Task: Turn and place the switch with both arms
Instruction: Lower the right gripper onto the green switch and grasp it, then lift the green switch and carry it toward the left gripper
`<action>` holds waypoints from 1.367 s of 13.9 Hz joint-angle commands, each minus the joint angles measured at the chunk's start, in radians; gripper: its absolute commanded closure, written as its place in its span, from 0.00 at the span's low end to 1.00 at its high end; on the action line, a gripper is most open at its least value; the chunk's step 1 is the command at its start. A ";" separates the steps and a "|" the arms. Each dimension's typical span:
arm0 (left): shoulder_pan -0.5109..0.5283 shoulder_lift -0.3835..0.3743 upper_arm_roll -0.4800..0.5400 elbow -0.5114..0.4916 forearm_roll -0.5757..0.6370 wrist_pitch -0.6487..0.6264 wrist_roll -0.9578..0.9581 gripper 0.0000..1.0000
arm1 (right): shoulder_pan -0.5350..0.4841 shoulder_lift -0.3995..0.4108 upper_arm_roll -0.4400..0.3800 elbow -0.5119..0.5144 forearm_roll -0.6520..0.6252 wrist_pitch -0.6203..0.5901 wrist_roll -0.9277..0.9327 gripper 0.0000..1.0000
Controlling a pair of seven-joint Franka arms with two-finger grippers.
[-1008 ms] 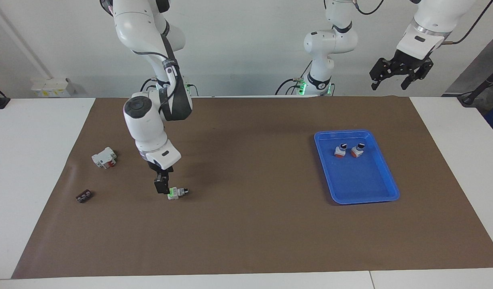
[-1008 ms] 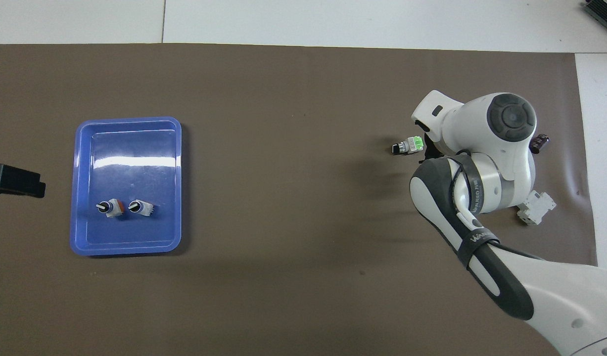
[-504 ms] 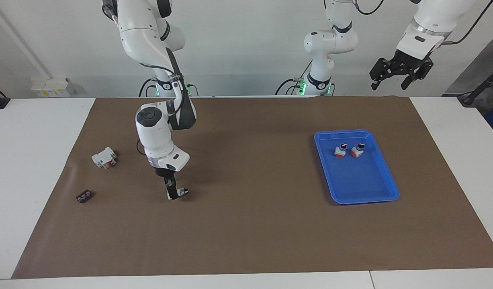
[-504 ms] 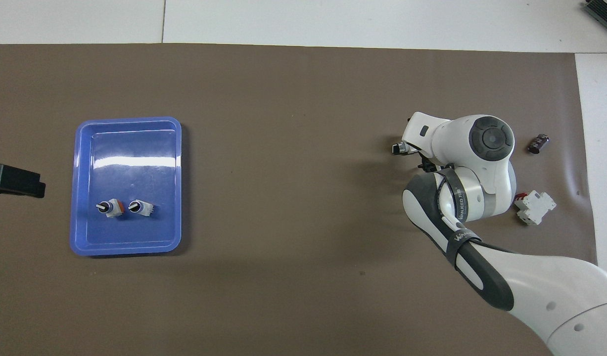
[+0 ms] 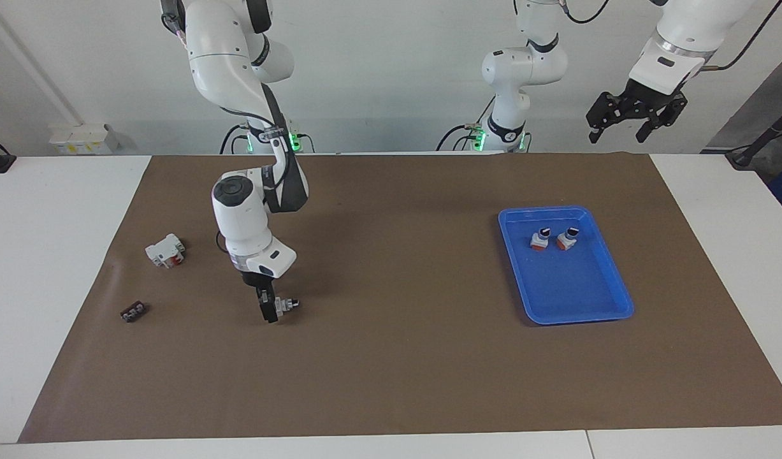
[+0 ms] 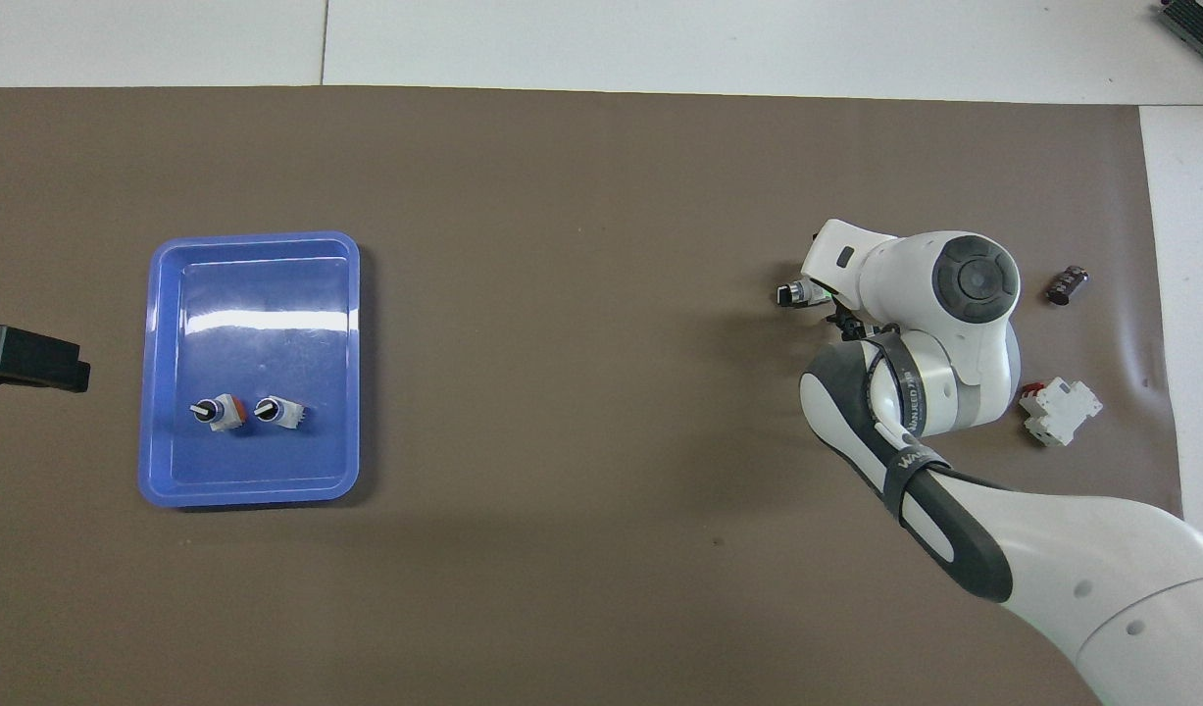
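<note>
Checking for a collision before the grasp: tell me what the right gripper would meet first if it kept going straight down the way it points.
The right gripper points down at the switch, so it would probably meet that first, then the brown mat under it. Contact cannot be judged.

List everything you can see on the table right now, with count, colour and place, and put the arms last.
switch: one, white-grey with black knob tip, lying on the mat at the right arm's end, at the right gripper's fingertips
tray: one, blue, on the mat toward the left arm's end
red-based switches: two, white with black knobs, side by side in the tray's end nearer the robots
white block: one, white with a red part, nearer the robots than the switch
small dark part: one, dark, near the mat's edge at the right arm's end
mat: one, brown, covering the table
right gripper: down at the switch
left gripper: open, raised, waiting
</note>
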 commanded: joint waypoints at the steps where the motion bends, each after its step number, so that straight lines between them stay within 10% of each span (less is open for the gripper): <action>1: 0.010 -0.026 -0.006 -0.026 0.016 -0.002 -0.001 0.00 | 0.000 0.006 0.007 -0.001 -0.003 0.016 0.036 0.15; 4: 0.008 -0.026 -0.006 -0.026 0.016 -0.002 -0.001 0.00 | -0.003 0.020 0.007 -0.001 0.000 0.018 0.037 0.36; 5: 0.008 -0.026 -0.006 -0.027 0.016 -0.002 -0.001 0.00 | -0.004 0.023 0.007 -0.002 0.000 0.030 0.039 0.80; 6: 0.008 -0.026 -0.006 -0.026 0.016 -0.002 -0.001 0.00 | -0.004 0.027 0.007 -0.004 0.002 0.030 0.044 1.00; 11: 0.008 -0.026 -0.006 -0.027 0.016 -0.002 -0.001 0.00 | -0.007 -0.031 0.030 0.015 0.006 -0.138 0.037 1.00; 19: 0.008 -0.026 -0.006 -0.026 0.016 -0.002 -0.001 0.00 | -0.009 -0.161 0.239 0.067 0.492 -0.266 0.076 1.00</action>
